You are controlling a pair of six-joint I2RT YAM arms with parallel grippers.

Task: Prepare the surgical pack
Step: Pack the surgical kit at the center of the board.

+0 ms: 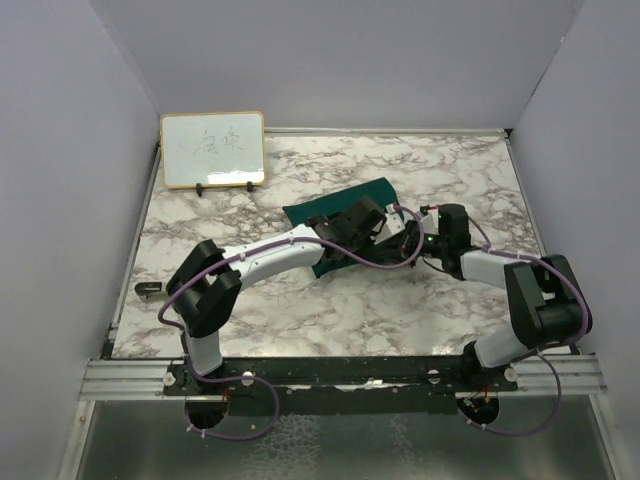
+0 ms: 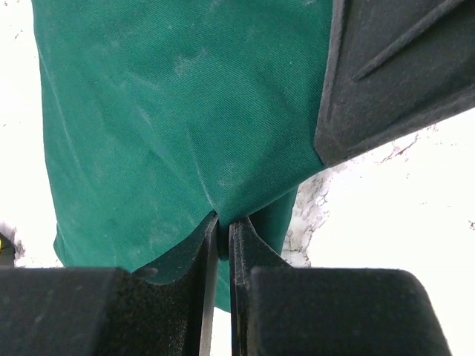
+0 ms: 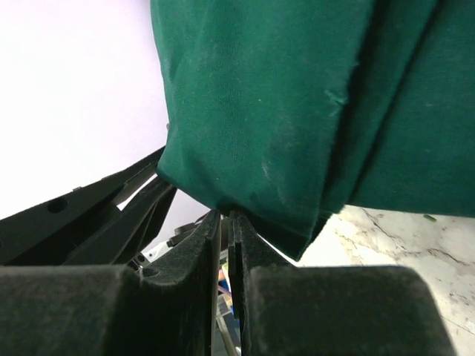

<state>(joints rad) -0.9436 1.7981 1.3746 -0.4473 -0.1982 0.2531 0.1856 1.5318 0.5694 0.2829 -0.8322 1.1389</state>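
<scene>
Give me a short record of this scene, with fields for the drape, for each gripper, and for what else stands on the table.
drape: dark green fabric, in folded layers, near the middle of the marble table
left gripper: shut, pinching the drape's edge
right gripper: shut, pinching a corner of the drape
whiteboard: upright, far left corner
tray, instruments, gauze: none visible
</scene>
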